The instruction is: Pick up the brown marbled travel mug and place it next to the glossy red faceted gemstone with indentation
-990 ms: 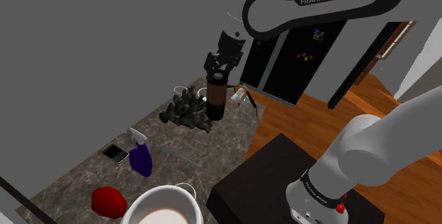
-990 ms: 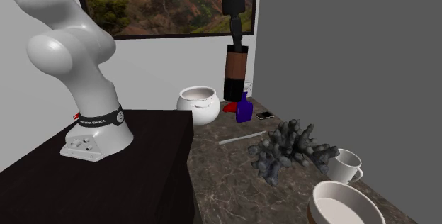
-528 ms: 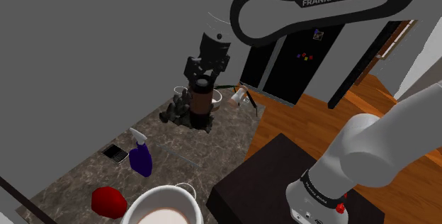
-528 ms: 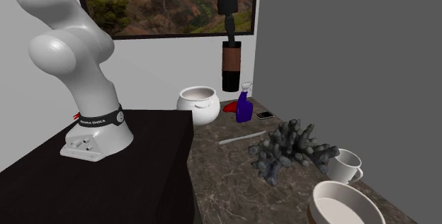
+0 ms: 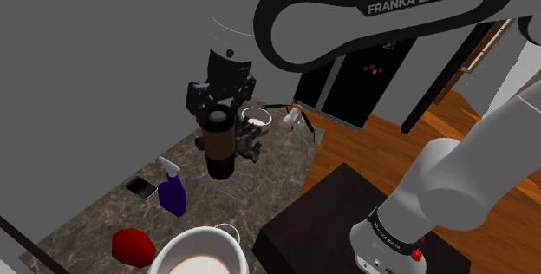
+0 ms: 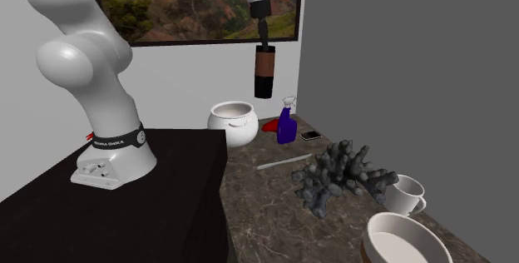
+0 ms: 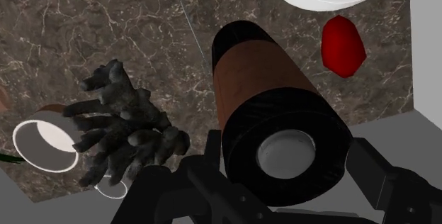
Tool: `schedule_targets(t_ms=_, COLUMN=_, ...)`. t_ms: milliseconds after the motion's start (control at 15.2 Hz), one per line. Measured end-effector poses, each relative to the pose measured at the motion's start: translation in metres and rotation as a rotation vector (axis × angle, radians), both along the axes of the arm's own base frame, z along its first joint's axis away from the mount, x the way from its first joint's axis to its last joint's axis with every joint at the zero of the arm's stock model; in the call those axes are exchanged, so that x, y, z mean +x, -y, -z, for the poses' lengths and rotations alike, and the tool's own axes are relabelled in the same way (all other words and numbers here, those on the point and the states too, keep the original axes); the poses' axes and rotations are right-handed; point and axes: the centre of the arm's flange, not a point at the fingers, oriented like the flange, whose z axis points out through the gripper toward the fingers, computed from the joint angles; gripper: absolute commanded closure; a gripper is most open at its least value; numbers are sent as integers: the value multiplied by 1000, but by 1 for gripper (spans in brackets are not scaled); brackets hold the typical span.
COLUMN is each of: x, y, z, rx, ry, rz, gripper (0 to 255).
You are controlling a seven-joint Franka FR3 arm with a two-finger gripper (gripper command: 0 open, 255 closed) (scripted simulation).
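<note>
The black two-finger gripper (image 5: 217, 113) hung in the air, its fingers pinched on the black-lidded top of a tall brown travel mug (image 5: 218, 149) with a black base. The mug hung lid-up, clear of the dark marbled stone countertop (image 5: 91, 220). On that counter sat a grey branching coral ornament (image 6: 341, 174) and, farther along, a purple spray bottle (image 5: 171, 192). Beyond the bottle the glossy red faceted gemstone (image 5: 133, 246) lay just beside a big white pot (image 5: 178, 251), well apart from the mug.
</note>
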Motion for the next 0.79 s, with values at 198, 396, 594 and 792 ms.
schedule_targets(t_ms=198, x=-6, y=-44, z=-3, rx=1, ry=0, rz=0, gripper=255)
schedule_targets(t_ms=396, x=-13, y=-84, z=-2, rx=1, ry=0, rz=-1, gripper=255)
schedule_targets(t_ms=594, x=-23, y=-117, z=-1, rx=1, ry=0, rz=-1, gripper=255)
schedule_targets(t_ms=792, x=-30, y=-159, z=0, rx=1, ry=-1, rz=-1, gripper=255)
